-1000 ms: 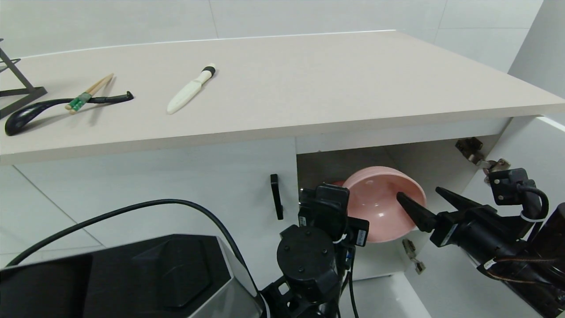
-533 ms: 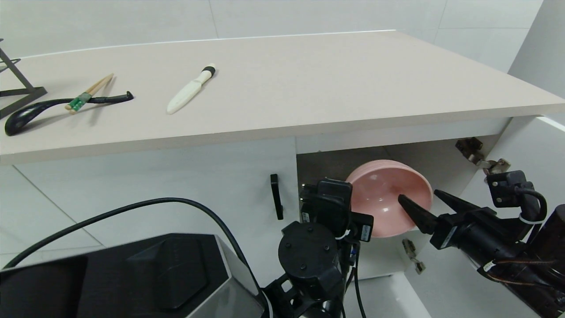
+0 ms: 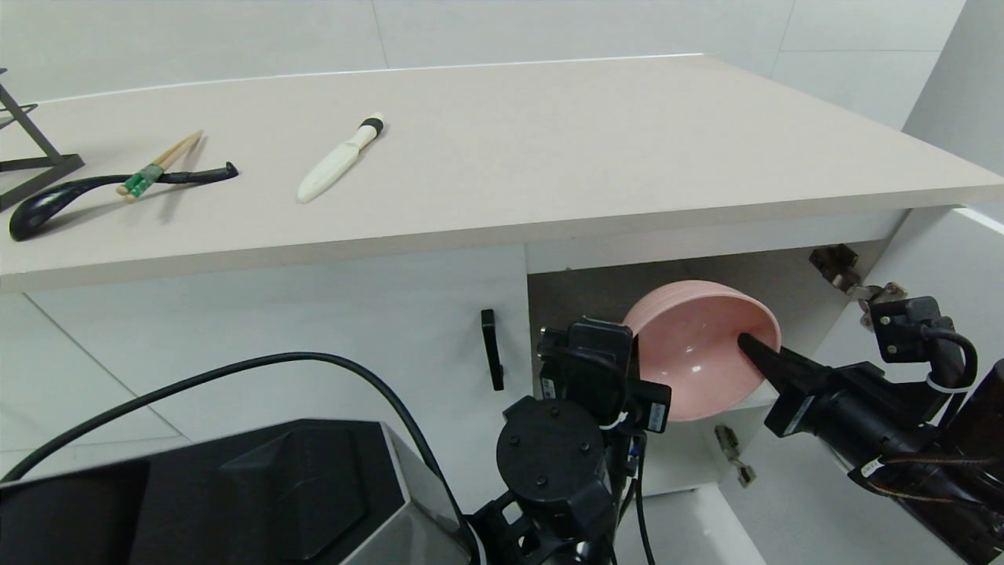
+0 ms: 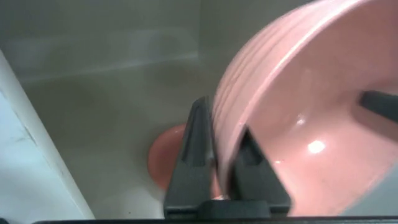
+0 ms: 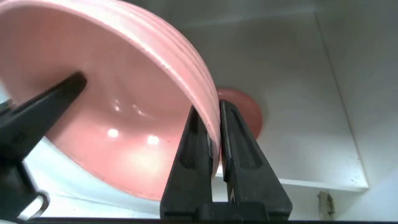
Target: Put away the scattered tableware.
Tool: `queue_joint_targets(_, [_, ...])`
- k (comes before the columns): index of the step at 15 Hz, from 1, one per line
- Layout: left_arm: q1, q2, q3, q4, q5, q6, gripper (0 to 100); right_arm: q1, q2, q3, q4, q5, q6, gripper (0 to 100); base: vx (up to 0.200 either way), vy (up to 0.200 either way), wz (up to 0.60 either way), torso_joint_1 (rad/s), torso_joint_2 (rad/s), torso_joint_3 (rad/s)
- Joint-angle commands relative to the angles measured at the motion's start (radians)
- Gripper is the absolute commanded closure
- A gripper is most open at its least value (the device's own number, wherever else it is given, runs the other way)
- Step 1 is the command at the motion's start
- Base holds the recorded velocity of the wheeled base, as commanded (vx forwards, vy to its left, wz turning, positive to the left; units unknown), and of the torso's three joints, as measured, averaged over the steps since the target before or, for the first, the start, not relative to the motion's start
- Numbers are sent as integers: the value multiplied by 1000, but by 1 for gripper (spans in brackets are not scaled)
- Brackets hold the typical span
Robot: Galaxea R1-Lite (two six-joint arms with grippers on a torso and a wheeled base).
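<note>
Pink bowl in a double grasp: clenches its rim with left hand and right hand, holds it tilted inside open cabinet, near small pink dish.

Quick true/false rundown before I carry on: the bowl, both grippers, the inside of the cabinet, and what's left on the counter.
1. Both the left gripper and the right gripper are clamped on the rim of the pink bowl. True.
2. The cabinet holds nothing else. False: a smaller pink dish lies on the cabinet floor behind the bowl.
3. The white knife lies on the counter. True.
4. The chopsticks have been put in the cabinet. False: they lie on the counter, across the handle of the black spoon.
</note>
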Motion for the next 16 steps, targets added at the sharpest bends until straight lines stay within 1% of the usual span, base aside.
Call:
queue_joint_targets(1, [-9,-10,17,0,-7,4,0,0,-2,0,0,0,0,100,0,0,0,0,0,0])
queue_joint_targets(3, [-21,-15,33,0,-13,1,0,0,-1,2,0,0,0,100,0,0,0,0,0,0])
queue_joint_targets(4, [-20,-26,44,0,-36,-2,0,0,-1,2,0,0,0,100,0,0,0,0,0,0])
queue_joint_targets(5, [-21,-36,63,0,-79,-5,0,0,-1,3,0,0,0,100,0,0,0,0,0,0])
queue_joint_targets(6, [-21,-55,75,0,-96,-8,0,-1,1,5,0,0,0,100,0,0,0,0,0,0])
queue_joint_targets(7, [-32,-76,76,0,-110,-30,0,-1,2,5,0,0,0,100,0,0,0,0,0,0])
queue_joint_targets(8, [-43,-102,84,0,-139,-56,0,-1,2,5,0,0,0,100,0,0,0,0,0,0])
queue_joint_targets(9, [-49,-133,109,0,-171,-73,0,-1,2,6,0,0,0,100,0,0,0,0,0,0])
queue_joint_targets(10, [-52,-147,124,0,-185,-76,0,-1,2,6,0,0,0,100,0,0,0,0,0,0])
queue_joint_targets(11, [-52,-171,164,0,-214,-76,0,-1,2,6,0,0,0,100,0,0,0,0,0,0])
queue_joint_targets(12, [-51,-217,233,0,-263,-77,0,-1,2,6,0,0,0,100,0,0,0,0,0,0])
queue_joint_targets(13, [-48,-251,288,0,-328,-77,0,-1,2,6,0,0,0,100,0,0,0,0,0,0])
queue_joint_targets(14, [-46,-300,371,0,-431,-76,0,-1,4,6,0,0,0,100,0,0,0,0,0,0])
queue_joint_targets(15, [-46,-339,422,0,-513,-67,0,-3,2,6,0,0,0,100,0,0,0,0,0,0])
queue_joint_targets(16, [-46,-378,461,0,-579,-57,0,-3,2,8,0,0,0,100,0,0,0,0,0,0])
